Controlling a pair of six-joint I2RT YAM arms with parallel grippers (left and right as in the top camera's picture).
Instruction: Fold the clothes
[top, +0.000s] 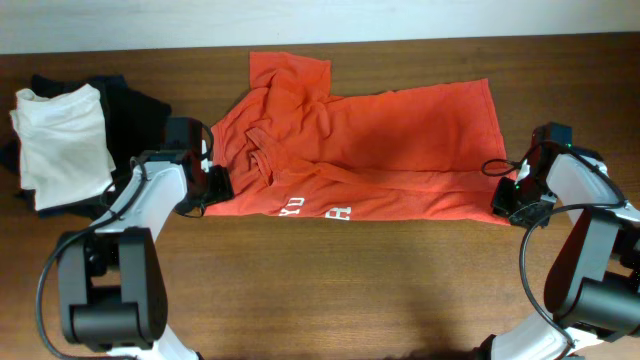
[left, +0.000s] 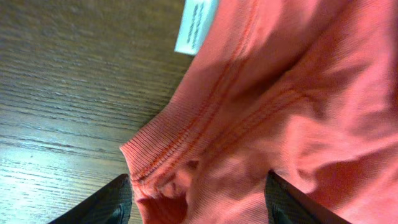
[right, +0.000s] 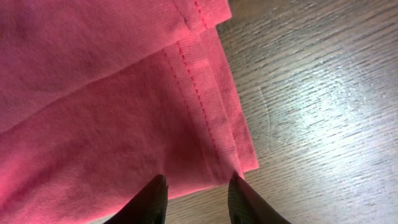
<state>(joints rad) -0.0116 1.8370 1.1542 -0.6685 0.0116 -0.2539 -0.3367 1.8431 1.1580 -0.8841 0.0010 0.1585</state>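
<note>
Desk: Two sets of fingers bracket one shirt (top: 400, 140), spread across the middle of the worktop (top: 400, 290). Which way does it lie?

Floor: The long axis runs side to side. Collar (left: 168, 146) and label (left: 196, 25) point to your left, and the hem (right: 205, 93) points right. One sleeve (top: 290, 70) juts toward the far edge. The lettering (top: 340, 212) sits along the near edge.

Desk: And the grip?

Floor: Your left fingers (left: 109, 202) stand wide apart, straddling bunched cloth below the collar. Your right fingers (right: 149, 199) sit closer together over the hem's near corner. Whether they bite, you cannot tell from here.

Desk: So how do you fold it well?

Floor: Probably by securing both near corners first. Get every layer at the hem corner, not just the top one. On the left, catch the ribbed edge rather than loose slack. Then lift both ends evenly and carry them across together, so the fold runs straight and the rumpled left side does not drag.
</note>
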